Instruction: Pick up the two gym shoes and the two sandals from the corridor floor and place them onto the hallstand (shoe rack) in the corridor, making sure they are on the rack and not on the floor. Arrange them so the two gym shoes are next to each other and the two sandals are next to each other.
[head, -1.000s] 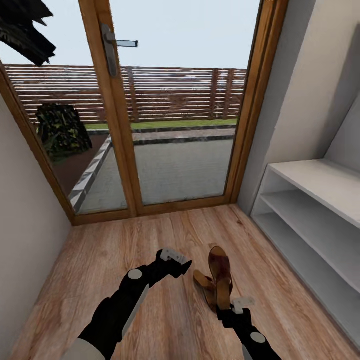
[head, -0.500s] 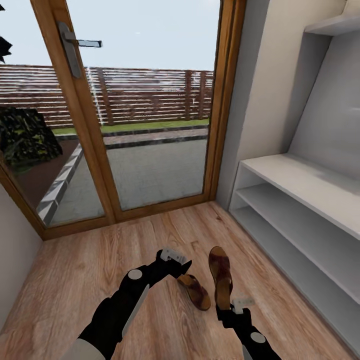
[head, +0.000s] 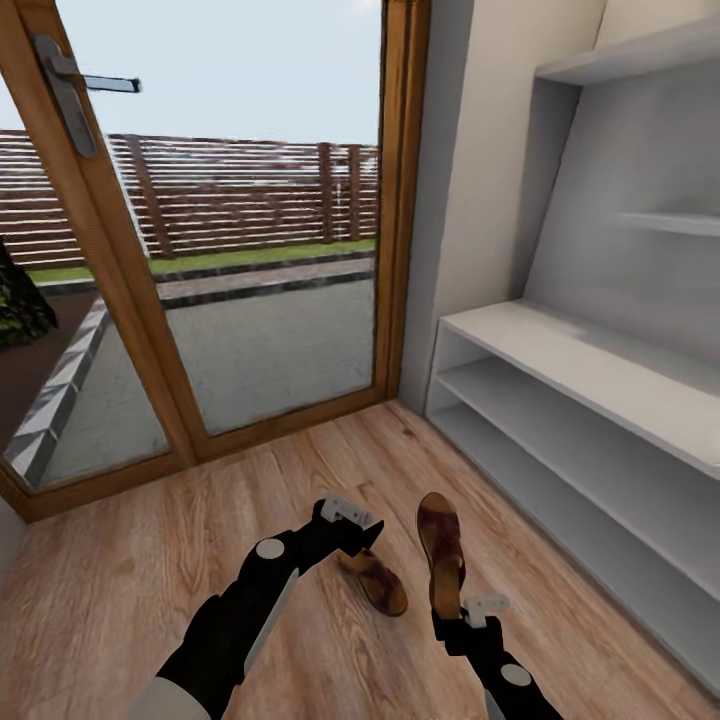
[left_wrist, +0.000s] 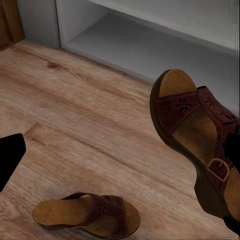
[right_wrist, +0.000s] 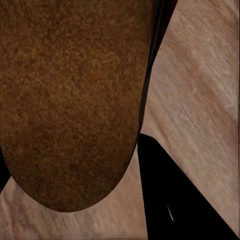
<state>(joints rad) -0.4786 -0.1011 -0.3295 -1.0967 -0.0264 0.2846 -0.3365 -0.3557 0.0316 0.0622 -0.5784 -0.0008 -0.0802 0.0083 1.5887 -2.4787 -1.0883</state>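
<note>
Beside the low white two-tier hallstand (head: 590, 400), the head camera has swung toward it over the last second: the wooden glazed door (head: 200, 250) has slid off to the far side of the head view, and more of the hallstand and its staggered grey-white upper shelves (head: 640, 60) has come in. That is my base or trunk turning; I read the arms as unmoved relative to the body.

One brown leather sandal with a tan insole (head: 440, 555) is clamped by the heel in my right pincer (head: 470, 612), toe pointing forward and raised off the warm brown plank floor (head: 150, 560). The right wrist view has its insole (right_wrist: 70, 100) right against the lens. It has kept its place in the head view through the turn, so the grip looks sound.

The second brown sandal (head: 375, 582) lies on the floor on the side of the held one away from the hallstand, just under my left pincer (head: 352, 520); its place in the view has shifted as I turned. The left wrist view shows it (left_wrist: 87, 216) flat on the planks with the carried one (left_wrist: 200, 135) hanging nearer the hallstand. Left pincer spread: cannot tell.

Judgement: one sandal is in transit, and I am still turning toward the open tiers. No gym shoes in view.
</note>
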